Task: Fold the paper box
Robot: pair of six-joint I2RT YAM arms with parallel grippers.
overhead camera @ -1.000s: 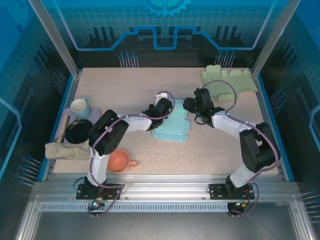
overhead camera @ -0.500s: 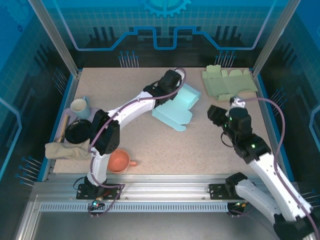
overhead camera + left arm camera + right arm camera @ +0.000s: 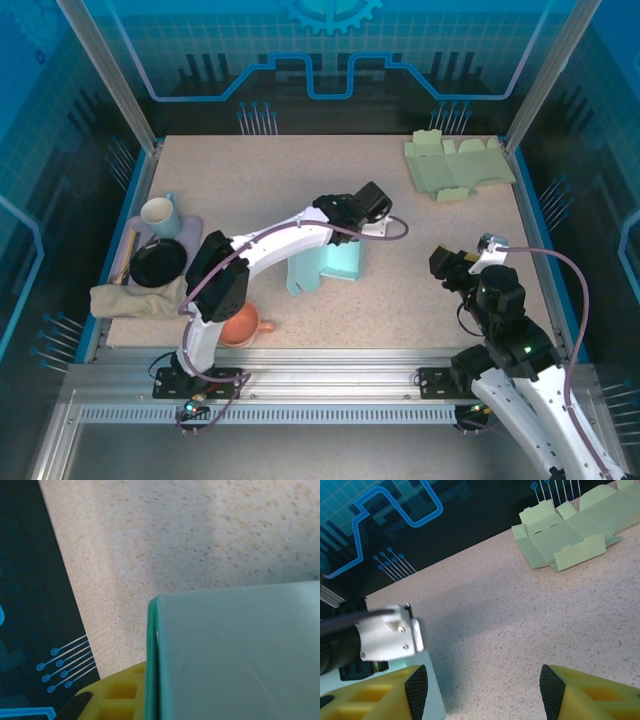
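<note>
Box (image 3: 328, 266) is being pinched upright by the left gripper (image 3: 353, 234), standing well left of the spread right gripper (image 3: 447, 265)

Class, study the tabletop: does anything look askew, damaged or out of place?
The beige cloth lies crumpled at the near left edge, and the flat green box blank sits skewed in the far right corner. Nothing looks damaged.
</note>
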